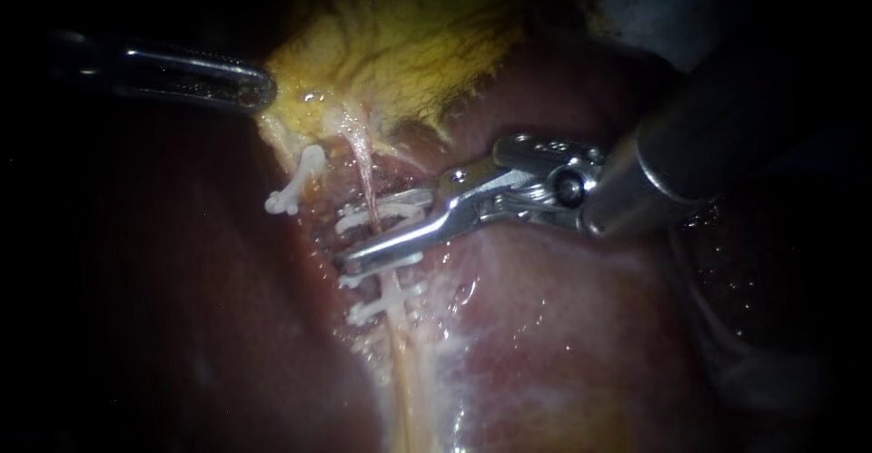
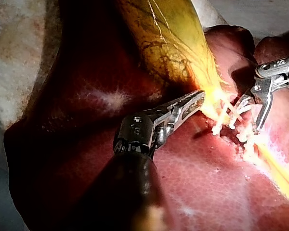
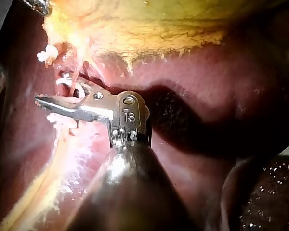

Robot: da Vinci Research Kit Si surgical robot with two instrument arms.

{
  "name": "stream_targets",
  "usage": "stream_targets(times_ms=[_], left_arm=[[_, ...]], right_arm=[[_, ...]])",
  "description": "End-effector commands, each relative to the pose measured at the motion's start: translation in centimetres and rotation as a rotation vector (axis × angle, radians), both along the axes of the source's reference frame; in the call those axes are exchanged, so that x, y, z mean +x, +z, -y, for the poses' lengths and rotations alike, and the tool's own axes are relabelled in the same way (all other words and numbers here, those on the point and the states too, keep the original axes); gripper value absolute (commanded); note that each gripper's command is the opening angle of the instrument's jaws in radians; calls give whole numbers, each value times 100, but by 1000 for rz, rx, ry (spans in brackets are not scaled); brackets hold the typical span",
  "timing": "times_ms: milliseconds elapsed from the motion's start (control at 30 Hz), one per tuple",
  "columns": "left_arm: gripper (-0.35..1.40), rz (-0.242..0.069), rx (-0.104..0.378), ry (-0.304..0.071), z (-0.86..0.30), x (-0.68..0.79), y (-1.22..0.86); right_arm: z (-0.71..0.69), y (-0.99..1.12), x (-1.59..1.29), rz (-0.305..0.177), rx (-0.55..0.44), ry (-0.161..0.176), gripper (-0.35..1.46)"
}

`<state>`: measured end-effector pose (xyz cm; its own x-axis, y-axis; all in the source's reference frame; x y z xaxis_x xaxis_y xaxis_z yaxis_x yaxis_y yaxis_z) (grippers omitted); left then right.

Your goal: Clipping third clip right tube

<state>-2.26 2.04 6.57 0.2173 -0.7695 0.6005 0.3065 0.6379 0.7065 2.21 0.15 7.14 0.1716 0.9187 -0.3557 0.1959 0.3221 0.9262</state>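
At the left, my left instrument [image 1: 257,88] is reaching in, its jaws pressed together and seemingly pinching the yellow edge of the gallbladder [image 1: 409,44], which is tenting toward it. Beside that, one white clip [image 1: 292,185] is sitting on the left-hand tube. Next, the right tube [image 1: 366,181] is running down the liver [image 1: 590,326]. My right instrument [image 1: 363,233] is straddling that tube with spread jaws. White clip legs are showing in the gap, though I cannot tell whether the jaws are carrying them. Below the jaws, a lower clip [image 1: 377,310] is already closed on the tube, with another white piece just above it. So I judge this clip placed but not yet squeezed. The liver is glistening wet, and the left wrist view is showing a pale stained surface [image 2: 9,57] beyond it.
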Motion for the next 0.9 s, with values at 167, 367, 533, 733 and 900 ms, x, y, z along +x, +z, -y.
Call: stream_targets(times_ms=[167, 367, 533, 733, 900], left_arm=[[-35, 0, 0, 0, 0, 0, 0], [-35, 0, 0, 0, 0, 0, 0], [-35, 0, 0, 0, 0, 0, 0], [-35, 0, 0, 0, 0, 0, 1], [-35, 0, 0, 0, 0, 0, 1]], right_arm=[[-8, -21, 4, -47, 27, 32, 50], [-19, -46, 10, -41, 43, 52, 49], [-24, -46, 11, -37, 46, 61, 34], [-28, -40, 5, -32, 45, 60, -11], [-29, -39, 2, -22, 71, 46, -35]])
